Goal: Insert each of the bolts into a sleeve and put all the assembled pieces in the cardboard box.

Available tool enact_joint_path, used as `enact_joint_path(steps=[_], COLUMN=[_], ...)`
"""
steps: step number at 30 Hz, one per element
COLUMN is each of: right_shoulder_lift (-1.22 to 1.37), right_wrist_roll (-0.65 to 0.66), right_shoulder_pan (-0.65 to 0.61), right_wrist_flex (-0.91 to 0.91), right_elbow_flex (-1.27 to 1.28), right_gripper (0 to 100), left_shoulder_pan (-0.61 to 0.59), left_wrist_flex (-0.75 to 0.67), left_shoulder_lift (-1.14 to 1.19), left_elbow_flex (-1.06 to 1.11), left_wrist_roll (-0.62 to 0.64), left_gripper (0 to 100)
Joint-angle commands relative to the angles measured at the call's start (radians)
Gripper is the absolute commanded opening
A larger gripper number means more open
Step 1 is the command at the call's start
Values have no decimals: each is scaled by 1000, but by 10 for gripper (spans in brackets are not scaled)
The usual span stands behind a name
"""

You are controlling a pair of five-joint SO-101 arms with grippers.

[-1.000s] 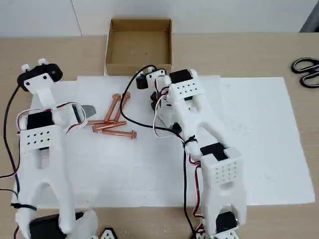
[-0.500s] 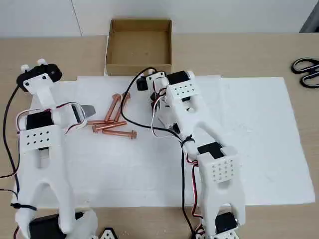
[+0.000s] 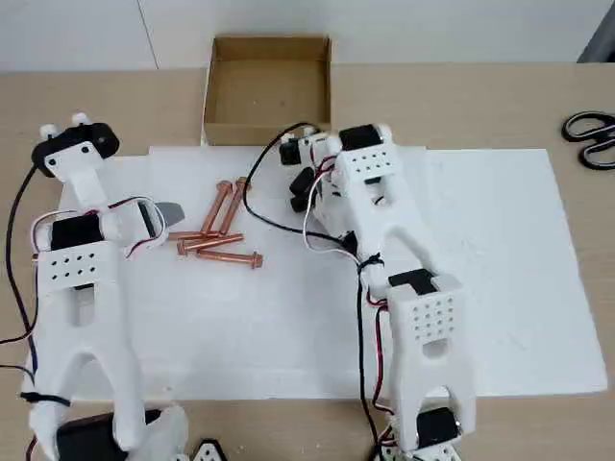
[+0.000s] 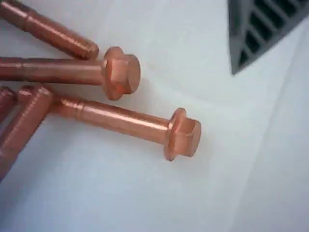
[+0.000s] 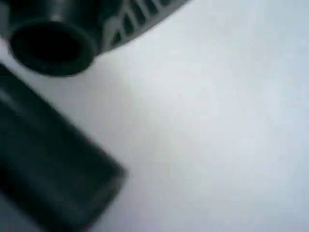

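Probable step: sleeve pickup. Right gripper (image 3: 306, 185) at black plastic tube sleeves (image 5: 46, 48), upper centre (grip state: cannot tell). Next: square grasp, then mate copper flanged bolts (image 3: 211, 242).

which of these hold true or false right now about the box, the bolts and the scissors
The cardboard box is empty: true.
The copper bolts lie inside the box: false, they lie on the white sheet.
The scissors rest on the sheet: false, they lie on the bare wooden table, past the sheet's right end.
The bolts have hexagonal heads: true.
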Motion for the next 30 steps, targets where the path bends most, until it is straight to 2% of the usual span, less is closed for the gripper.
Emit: enact_joint_path(steps=[1,4,9,17,21,30], right_shoulder_lift=[-22,-88,-217,-306,-344,-427], right_wrist_roll=[0,0,0,-5,-6,-6], right_shoulder_pan=[22,22,25,53,77,82], right_wrist_flex=[42,47,47,50,50,48], right_elbow_flex=[-114,-115,-114,-54,-6,38], right_gripper=[4,4,4,4,4,4], left_shoulder_pan=[3,5,25,127,135,140], left_wrist_flex=[-15,21,181,367,374,543], left_shoulder_lift=[-34,-31,66,569,809,1212], left_elbow_flex=[-42,-71,-248,-687,-940,-1458], left_wrist_roll=[3,-31,-84,-278,-288,-288], left_gripper=[314,314,314,314,314,313])
